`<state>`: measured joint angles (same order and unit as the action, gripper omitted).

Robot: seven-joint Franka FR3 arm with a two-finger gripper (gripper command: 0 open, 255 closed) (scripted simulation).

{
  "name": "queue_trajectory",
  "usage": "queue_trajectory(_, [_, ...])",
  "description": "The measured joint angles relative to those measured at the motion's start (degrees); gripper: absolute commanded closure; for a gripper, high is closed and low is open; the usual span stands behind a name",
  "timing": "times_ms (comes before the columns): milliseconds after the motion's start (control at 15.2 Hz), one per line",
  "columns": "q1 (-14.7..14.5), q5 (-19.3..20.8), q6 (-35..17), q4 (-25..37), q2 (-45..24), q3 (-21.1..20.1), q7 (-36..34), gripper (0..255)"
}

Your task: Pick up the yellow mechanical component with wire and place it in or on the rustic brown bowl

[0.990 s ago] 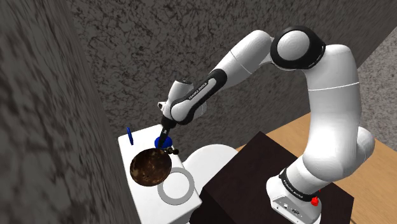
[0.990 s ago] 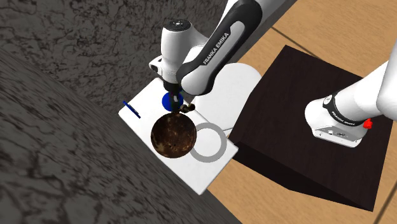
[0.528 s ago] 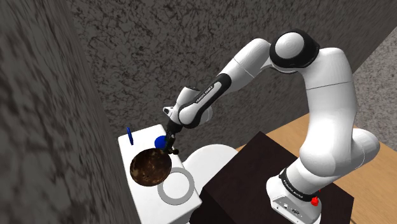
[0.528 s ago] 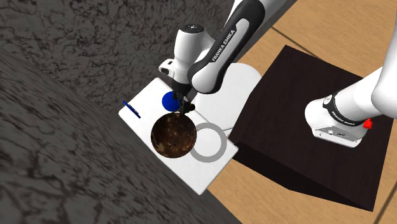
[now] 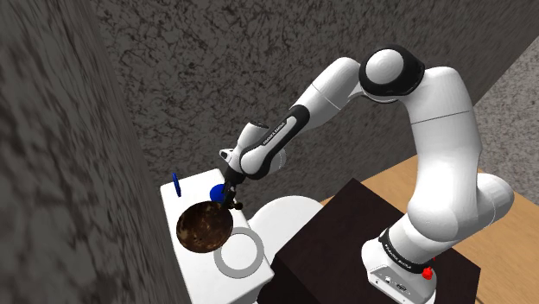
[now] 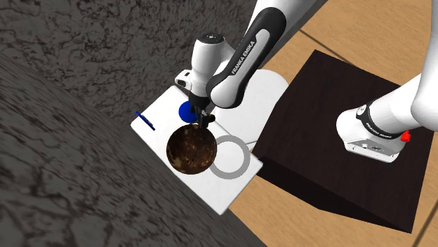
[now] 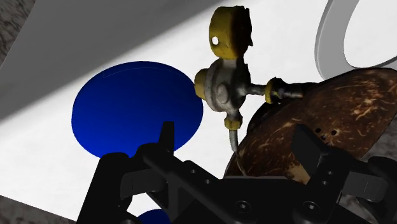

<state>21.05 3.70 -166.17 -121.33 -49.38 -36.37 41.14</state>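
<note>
There is one mottled brown round bowl (image 5: 204, 227), at the lower left of the shoulder view. One flat pale grey ring (image 5: 239, 253) lies below it. Above the bowl are one deep blue round disc (image 5: 216, 189) and one thin blue stick (image 5: 175, 182). There is one yellow mechanical component with a grey wire (image 7: 228, 76), at the top middle of the wrist view. One white slab (image 6: 228, 188), one dark brown box stand (image 5: 345, 242), and one white arm (image 5: 440, 129) with one black two-finger gripper (image 7: 236, 137) complete the count.
</note>
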Motion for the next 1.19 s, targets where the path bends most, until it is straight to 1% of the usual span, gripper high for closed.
queue_trajectory(66, [0.0,0.0,0.0,0.0,0.0,0.0,0.0,0])
queue_trajectory(132, [0.0,0.0,0.0,0.0,0.0,0.0,0.0,255])
queue_trajectory(792, [0.0,0.0,0.0,0.0,0.0,0.0,0.0,255])
queue_trajectory(1056, [0.8,-0.5,1.1,-0.9,2.0,-1.2,-0.4,255])
queue_trajectory(1188, [2.0,-0.9,2.0,-1.7,3.6,-2.3,-0.5,255])
